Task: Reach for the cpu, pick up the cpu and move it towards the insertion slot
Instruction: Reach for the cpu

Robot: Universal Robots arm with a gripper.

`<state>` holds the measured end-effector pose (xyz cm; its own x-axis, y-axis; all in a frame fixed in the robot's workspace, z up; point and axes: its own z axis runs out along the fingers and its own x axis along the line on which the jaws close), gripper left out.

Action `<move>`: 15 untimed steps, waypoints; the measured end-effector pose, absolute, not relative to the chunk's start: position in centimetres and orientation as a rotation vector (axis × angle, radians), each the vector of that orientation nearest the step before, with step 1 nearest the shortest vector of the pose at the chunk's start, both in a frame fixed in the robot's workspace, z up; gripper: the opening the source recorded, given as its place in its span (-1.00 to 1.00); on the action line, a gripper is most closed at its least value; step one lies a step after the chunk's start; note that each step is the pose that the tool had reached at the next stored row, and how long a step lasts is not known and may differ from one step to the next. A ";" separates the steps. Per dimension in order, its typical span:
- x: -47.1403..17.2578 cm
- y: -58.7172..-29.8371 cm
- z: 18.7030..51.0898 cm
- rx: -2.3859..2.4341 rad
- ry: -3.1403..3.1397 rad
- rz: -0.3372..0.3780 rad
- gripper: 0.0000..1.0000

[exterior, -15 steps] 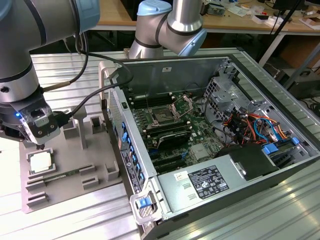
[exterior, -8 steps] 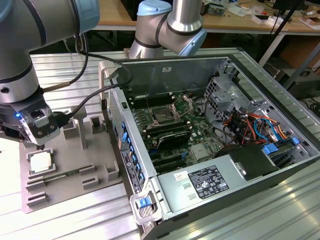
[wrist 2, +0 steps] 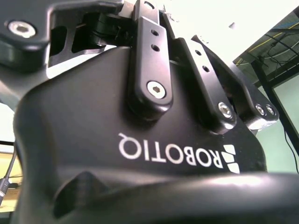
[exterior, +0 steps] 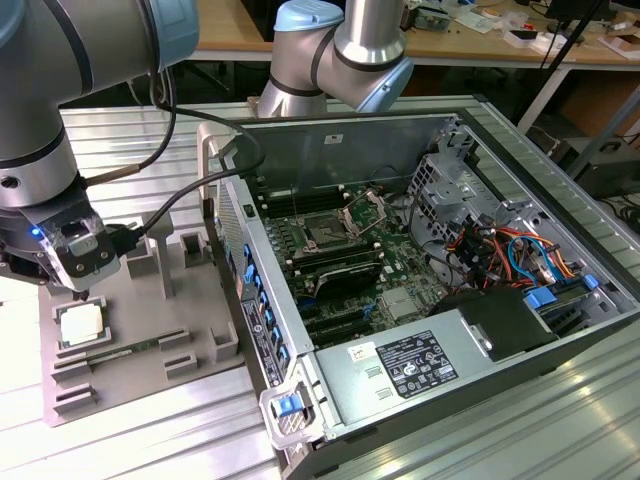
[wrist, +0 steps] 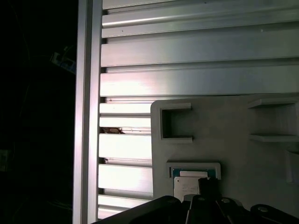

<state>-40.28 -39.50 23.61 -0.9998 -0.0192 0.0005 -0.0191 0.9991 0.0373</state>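
The cpu (exterior: 82,325), a small pale square chip, lies flat in a pocket of the grey tray (exterior: 140,300) at the exterior view's left. My gripper (exterior: 80,294) hangs just above the cpu, almost touching its far edge. In the first wrist view the cpu (wrist: 188,184) sits in its raised frame on the tray (wrist: 233,135), with the dark gripper (wrist: 208,190) partly covering it. The gripper's black housing (wrist 2: 117,140) shows close up in the second wrist view. The insertion slot (exterior: 323,233) is a dark square socket on the green board inside the open computer case, its metal frame (exterior: 364,210) hinged up.
The open computer case (exterior: 480,130) stands to the exterior view's right of the tray, its side wall (exterior: 250,290) between tray and board. A thin green memory stick (exterior: 130,348) lies on the tray. A power supply (exterior: 410,365) fills the case's near end. Ribbed aluminium table (wrist: 187,46) lies underneath.
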 end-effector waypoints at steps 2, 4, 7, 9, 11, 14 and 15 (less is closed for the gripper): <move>-40.3 -39.5 23.6 0.030 -3.140 -0.059 -0.79; -40.3 -39.5 23.5 0.030 -3.140 -0.059 -0.79; -40.3 -39.5 23.5 0.030 -3.140 -0.059 -0.79; -40.3 -39.5 23.4 0.030 -3.140 -0.059 -0.79; -40.3 -39.5 23.4 0.030 -3.140 -0.059 -0.79; -40.4 -39.5 23.3 0.030 -3.140 -0.059 -0.79; -40.4 -39.5 23.3 0.030 -3.140 -0.059 -0.79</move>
<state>-40.37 -39.50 23.28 -0.9998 -0.0191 0.0005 -0.0191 0.9991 0.0373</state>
